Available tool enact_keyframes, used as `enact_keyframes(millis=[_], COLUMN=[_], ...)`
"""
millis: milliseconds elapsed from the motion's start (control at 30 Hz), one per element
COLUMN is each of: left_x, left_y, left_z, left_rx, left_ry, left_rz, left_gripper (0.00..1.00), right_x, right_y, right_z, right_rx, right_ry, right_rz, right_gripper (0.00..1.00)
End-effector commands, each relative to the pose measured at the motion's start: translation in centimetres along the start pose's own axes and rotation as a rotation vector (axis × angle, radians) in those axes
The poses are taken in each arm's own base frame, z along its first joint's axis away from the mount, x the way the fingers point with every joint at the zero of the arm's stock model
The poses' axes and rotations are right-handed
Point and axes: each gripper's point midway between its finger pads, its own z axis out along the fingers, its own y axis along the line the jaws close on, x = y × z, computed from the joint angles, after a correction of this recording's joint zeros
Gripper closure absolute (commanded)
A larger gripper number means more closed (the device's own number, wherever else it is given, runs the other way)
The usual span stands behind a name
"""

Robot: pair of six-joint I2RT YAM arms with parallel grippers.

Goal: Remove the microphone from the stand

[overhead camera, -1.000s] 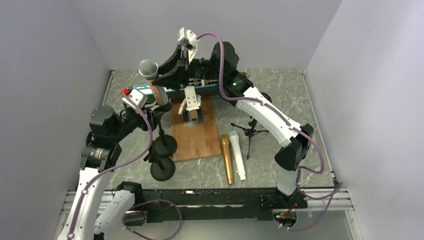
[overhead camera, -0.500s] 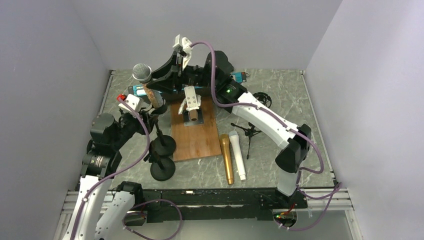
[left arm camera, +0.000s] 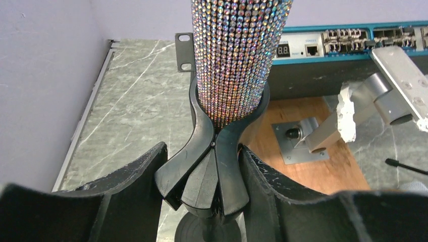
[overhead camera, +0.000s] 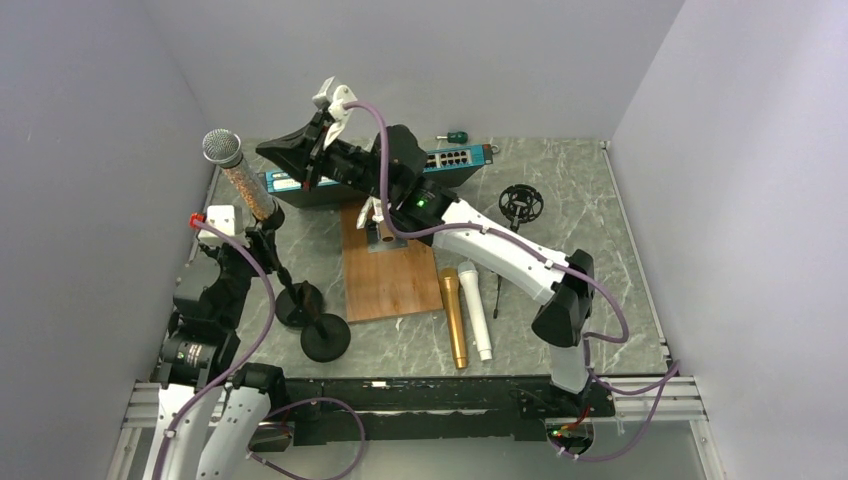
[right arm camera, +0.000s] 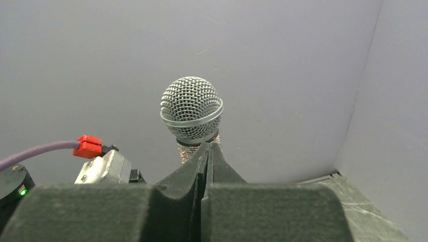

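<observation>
The microphone (overhead camera: 237, 176) has a silver mesh head and a glittery body. It stands upright in the black clip (overhead camera: 270, 214) of a round-based stand (overhead camera: 299, 303) at the left. My left gripper (overhead camera: 262, 237) is shut on that clip just below the microphone. In the left wrist view the fingers (left arm camera: 275, 189) press both sides of the clip (left arm camera: 218, 156), with the glittery body (left arm camera: 236, 55) above them. My right gripper (overhead camera: 266, 150) is shut and empty, its tips just right of the microphone. In the right wrist view the closed tips (right arm camera: 207, 160) point at the mesh head (right arm camera: 192, 108).
A second round-based stand (overhead camera: 325, 338) sits by the first. A wooden board (overhead camera: 392, 275) carries a metal bracket (overhead camera: 383, 222). A gold microphone (overhead camera: 455, 318), a white microphone (overhead camera: 476, 310) and a small tripod (overhead camera: 497, 288) lie to the right. A network switch (overhead camera: 455, 159) and a shock mount (overhead camera: 521, 202) are at the back.
My left gripper has dragged the stand and microphone left, away from the board. My right gripper followed leftward, and its shut tips now stand apart from the microphone.
</observation>
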Motion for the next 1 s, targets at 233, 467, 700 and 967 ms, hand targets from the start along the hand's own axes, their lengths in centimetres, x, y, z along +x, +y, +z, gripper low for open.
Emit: enact_keyframes(millis=[233, 467, 700, 967], left_x=[0.7, 1.3, 2.8, 3.8], left_y=[-1.4, -2.9, -4.1, -3.0], left_z=[0.9, 1.6, 1.6, 1.9], left_rx=[0.090, 0.171, 0.252, 0.188], left_ry=[-0.107, -0.130, -0.078, -0.063], left_rz=[0.011, 0.025, 0.075, 0.064], left_gripper=[1.00, 1.00, 1.00, 1.00], right_x=[-1.0, 0.1, 2.4, 4.3], right_y=[-1.4, -2.4, -2.0, -2.0], right_z=[-1.6, -4.1, -2.4, -0.1], right_rx=[0.180, 0.300, 0.277, 0.275], right_ry=[0.041, 0.067, 0.114, 0.116], right_rz=[-0.051, -0.080, -0.121, -0.124], right_gripper=[0.90, 0.21, 0.01, 0.01])
